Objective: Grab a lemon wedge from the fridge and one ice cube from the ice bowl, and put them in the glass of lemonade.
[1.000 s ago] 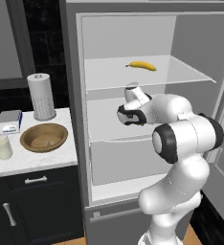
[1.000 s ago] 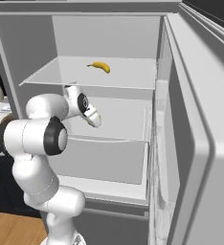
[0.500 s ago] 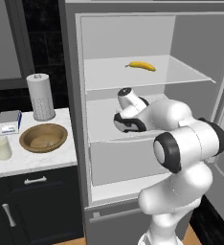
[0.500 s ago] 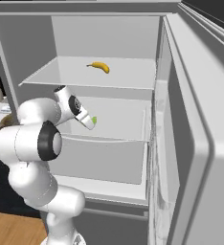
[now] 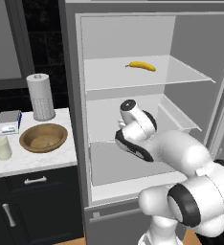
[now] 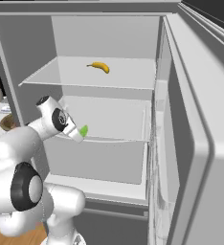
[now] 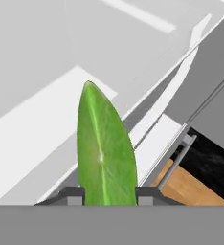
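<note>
green lemon wedge (image 7: 106, 153), yellow banana (image 5: 141, 65), brown ice bowl (image 5: 43, 137)

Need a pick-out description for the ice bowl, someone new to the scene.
Left of the open fridge is a white counter. The ice bowl sits on it, in front of the paper-towel roll, right of the glass of lemonade. It is the only brown wooden, wide, shallow thing there.

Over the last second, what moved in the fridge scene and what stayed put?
The arm pulled back out of the fridge toward the counter side, carrying the lemon wedge clamped in the gripper; the grip did not change. The banana, ice bowl and glass of lemonade stayed where they were.
</note>
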{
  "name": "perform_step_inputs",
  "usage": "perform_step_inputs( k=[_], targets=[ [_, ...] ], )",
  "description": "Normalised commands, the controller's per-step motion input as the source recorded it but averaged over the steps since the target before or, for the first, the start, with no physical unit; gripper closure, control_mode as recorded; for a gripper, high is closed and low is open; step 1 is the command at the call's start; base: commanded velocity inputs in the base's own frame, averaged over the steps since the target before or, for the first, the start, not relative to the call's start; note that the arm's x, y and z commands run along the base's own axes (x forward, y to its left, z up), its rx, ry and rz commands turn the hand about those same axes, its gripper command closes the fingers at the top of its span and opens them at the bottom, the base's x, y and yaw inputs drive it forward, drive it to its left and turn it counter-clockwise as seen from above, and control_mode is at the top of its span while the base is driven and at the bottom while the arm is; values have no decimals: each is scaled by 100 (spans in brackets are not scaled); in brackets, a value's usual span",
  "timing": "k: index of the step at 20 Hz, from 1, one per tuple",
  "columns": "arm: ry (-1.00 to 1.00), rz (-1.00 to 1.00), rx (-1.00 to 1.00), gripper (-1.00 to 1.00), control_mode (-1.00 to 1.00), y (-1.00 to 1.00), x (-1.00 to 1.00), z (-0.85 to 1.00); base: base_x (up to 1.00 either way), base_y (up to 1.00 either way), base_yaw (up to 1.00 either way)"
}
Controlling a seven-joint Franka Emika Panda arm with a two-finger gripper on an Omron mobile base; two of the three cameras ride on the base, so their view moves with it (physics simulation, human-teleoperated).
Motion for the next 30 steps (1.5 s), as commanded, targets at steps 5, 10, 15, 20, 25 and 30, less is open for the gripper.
perform_step_inputs(
  k=[5, 10, 15, 20, 25, 30],
  targets=[
    [-18, 0, 9, 100, -100, -2, -100, 17, 0, 0, 0],
    [-5, 0, 14, 100, -100, 0, -100, 61, 0, 0, 0],
    [-6, 0, 8, 100, -100, 0, -100, 89, 0, 0, 0],
    [-13, 0, 1, 100, -100, 0, -88, 99, 0, 0, 0],
    [-3, 7, 1, 100, -100, 0, -83, 31, 0, 0, 0],
    [0, 24, 1, 100, -100, -9, -27, 0, 0, 0, 0]
  ],
)
